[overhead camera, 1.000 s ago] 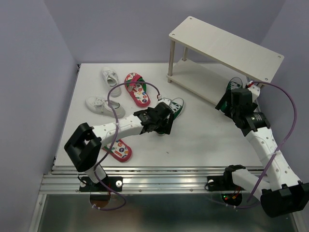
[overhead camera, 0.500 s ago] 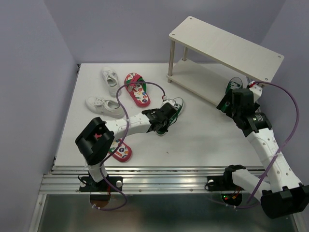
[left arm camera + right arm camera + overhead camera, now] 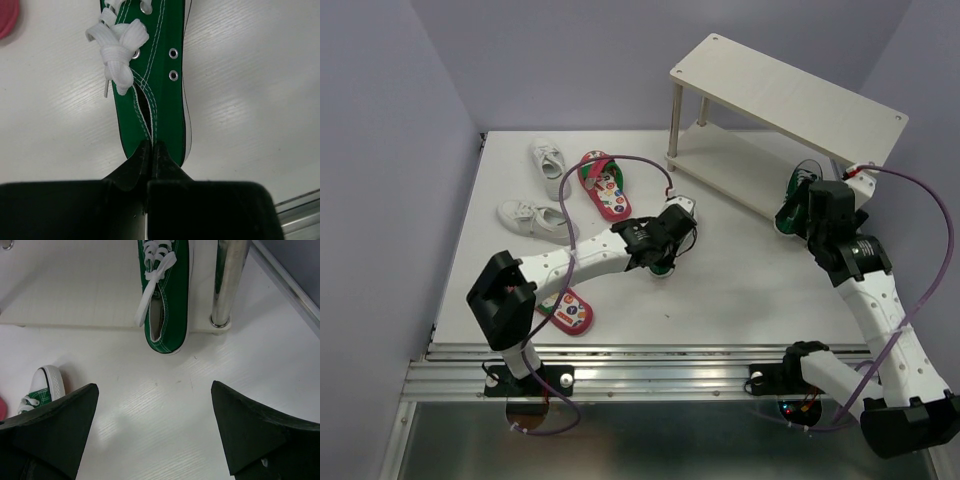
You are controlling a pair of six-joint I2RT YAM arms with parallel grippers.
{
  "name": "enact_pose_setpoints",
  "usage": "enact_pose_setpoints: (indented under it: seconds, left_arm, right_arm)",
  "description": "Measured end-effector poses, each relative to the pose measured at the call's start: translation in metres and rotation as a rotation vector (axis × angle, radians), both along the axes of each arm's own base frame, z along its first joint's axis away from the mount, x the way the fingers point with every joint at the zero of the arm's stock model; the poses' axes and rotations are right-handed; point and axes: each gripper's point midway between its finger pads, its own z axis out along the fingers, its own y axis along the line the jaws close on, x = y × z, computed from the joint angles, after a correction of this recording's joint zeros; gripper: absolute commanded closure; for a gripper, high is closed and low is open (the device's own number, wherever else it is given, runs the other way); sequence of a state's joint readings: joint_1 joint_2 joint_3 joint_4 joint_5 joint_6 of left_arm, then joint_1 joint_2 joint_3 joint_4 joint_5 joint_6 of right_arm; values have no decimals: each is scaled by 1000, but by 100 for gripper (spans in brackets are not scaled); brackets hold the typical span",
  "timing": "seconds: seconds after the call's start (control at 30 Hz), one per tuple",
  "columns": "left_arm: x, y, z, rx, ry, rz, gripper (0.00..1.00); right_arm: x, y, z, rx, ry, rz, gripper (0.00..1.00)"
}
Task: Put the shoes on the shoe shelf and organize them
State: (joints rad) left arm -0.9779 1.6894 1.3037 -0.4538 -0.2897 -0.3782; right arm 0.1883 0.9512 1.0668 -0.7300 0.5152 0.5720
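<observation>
Top view: the left hand (image 3: 665, 255) is pinching a green sneaker (image 3: 666, 267) mid-worktop (image 3: 740, 290). A red-pink flip-flop (image 3: 603, 183) is lying just beyond it. The right hand (image 3: 808, 208) is hovering near the second green sneaker (image 3: 800, 185), which is sitting on the lower board of the shoe shelf (image 3: 790, 95).

Left wrist: the left hand (image 3: 151, 150) is squeezing tight on the green sneaker (image 3: 150, 75) at its heel.

Right wrist: the right hand (image 3: 154, 387) is gaping wide and gripping nothing. The second green sneaker (image 3: 165, 290) is resting beside a shelf post (image 3: 227, 280).
</observation>
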Motion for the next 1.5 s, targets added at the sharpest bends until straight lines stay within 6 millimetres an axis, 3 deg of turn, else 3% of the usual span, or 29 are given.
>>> enact_pose_setpoints:
  seconds: [0.3,0.47,0.6,0.73,1.1,1.5]
  left_arm:
    - [2,-26,91,-145,-119,-76,100]
    - [7,-36,118,-184,-171,-102,100]
    - [22,-60,140,-209,-224,-131,100]
    - [47,-97,144,-222,-262,-150,100]
    - [74,-164,98,-227,-222,-200,100]
    - [85,-210,76,-277,-261,-248,100]
  right_arm:
    - [-8,-8,18,-10,-62,-34,0]
    - [-14,-13,33,-7,-114,-54,0]
    - [-16,-14,41,-3,-137,-60,0]
    - [-17,-15,47,-3,-152,-65,0]
    - [-21,-16,86,4,-226,-63,0]
    - [-23,-13,80,6,-162,-47,0]
